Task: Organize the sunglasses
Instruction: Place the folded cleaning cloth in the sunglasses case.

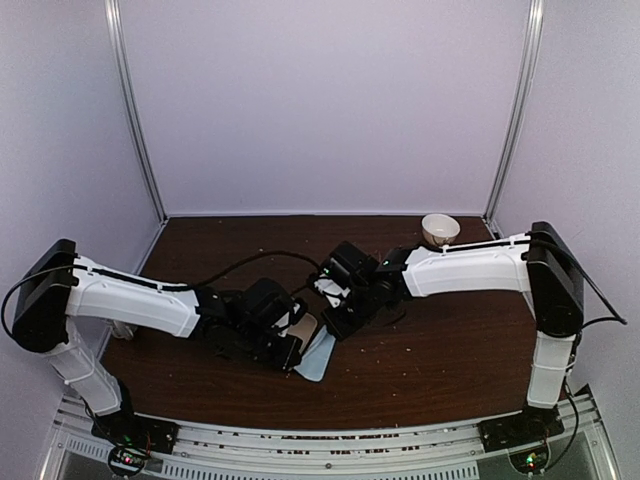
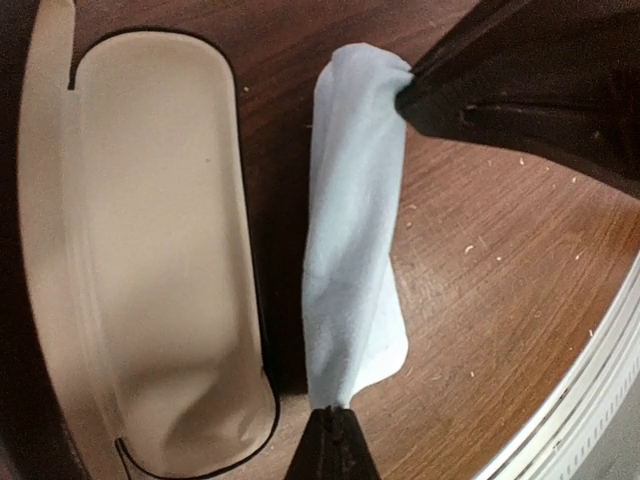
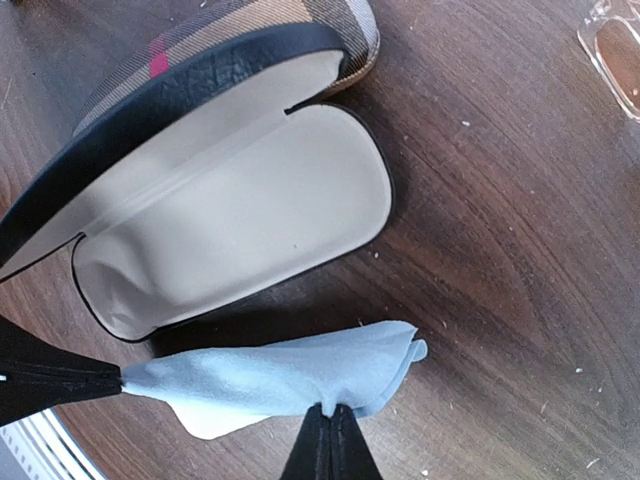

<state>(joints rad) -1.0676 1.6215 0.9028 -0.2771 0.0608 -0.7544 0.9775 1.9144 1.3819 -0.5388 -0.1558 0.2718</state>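
Both arms have hold of the same pale blue cloth point(image 2: 350, 250), which is drawn out between them over the brown table point(image 3: 500, 300). The left gripper point(image 2: 332, 440) is pinched tight on one end, and the right gripper point(image 3: 330, 435) is clamped on the edge near the other end. Just beyond the right gripper's fingertips lies an open case point(image 3: 230, 210) with a cream lining, alongside the cloth. The sunglasses point(image 3: 612, 50) lie farther ahead and to that gripper's right, apart from the case. Only a lens corner shows.
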